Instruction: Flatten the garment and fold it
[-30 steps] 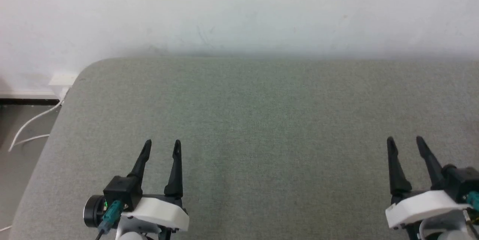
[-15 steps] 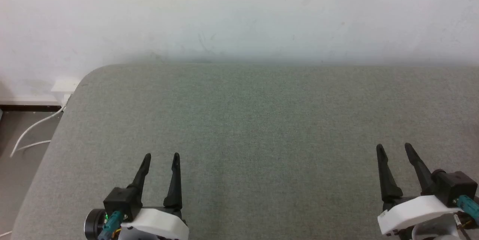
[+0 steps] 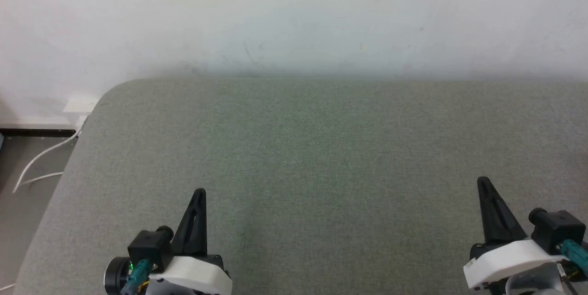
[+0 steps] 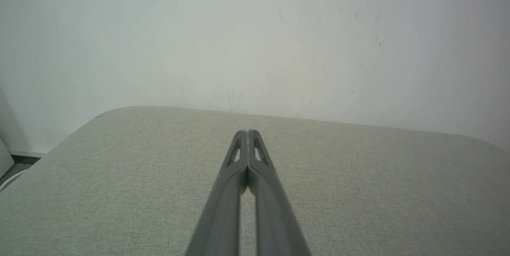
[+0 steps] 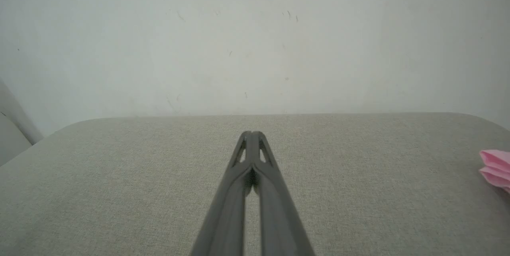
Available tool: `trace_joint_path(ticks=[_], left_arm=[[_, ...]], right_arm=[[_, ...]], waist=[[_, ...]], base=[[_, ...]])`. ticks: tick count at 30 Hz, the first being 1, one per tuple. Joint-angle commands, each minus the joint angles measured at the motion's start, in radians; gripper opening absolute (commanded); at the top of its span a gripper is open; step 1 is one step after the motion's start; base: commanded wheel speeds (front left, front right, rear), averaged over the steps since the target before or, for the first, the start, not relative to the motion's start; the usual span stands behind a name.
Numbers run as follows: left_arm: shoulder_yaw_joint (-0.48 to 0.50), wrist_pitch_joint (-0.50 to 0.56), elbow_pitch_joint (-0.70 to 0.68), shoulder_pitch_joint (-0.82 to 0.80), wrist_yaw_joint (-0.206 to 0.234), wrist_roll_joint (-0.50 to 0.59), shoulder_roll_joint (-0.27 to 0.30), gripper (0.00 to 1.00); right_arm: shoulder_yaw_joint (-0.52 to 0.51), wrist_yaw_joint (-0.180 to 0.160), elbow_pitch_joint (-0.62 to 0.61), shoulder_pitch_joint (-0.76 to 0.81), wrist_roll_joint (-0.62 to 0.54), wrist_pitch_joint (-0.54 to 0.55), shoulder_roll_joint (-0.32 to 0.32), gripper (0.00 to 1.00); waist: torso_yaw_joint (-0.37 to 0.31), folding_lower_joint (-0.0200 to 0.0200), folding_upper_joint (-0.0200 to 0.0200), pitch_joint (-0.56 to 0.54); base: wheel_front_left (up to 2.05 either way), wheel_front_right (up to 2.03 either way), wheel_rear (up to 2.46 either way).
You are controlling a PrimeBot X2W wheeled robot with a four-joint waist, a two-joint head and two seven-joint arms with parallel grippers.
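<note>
The left gripper (image 3: 198,192) and right gripper (image 3: 482,180) are both pinched together, empty, above the grey pad (image 3: 321,148), and the pink garment (image 5: 496,167) lies bunched far right near its edge, where closed fingers could shove it off.

Head camera: high, pitched forward and down over the grey fabric tabletop (image 3: 321,148). The white wall (image 3: 294,14) runs across the top and a floor strip (image 3: 23,180) sits at the left.

Left wrist camera: low, close to the surface, sighting along the left gripper (image 4: 248,133) toward the wall.

Right wrist camera: same low aim, along the right gripper (image 5: 252,133).

All three views share the tabletop's far edge and the wall.
</note>
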Motion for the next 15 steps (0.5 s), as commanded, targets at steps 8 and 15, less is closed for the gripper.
trace_joint_path(ticks=[8, 15], left_arm=[[0.005, 0.014, -0.009, -0.001, 0.000, 0.010, 0.000, 0.00], [0.011, 0.029, -0.018, -0.002, 0.001, 0.021, 0.000, 0.00]], right_arm=[[0.004, 0.000, -0.005, -0.003, -0.009, 0.009, 0.000, 0.00], [0.008, 0.000, -0.010, -0.005, -0.018, 0.018, 0.001, 0.00]], waist=[[0.001, 0.0000, 0.0000, 0.001], [0.001, 0.0000, 0.0000, 0.003]], base=[[0.00, 0.00, 0.00], [0.00, 0.00, 0.00]])
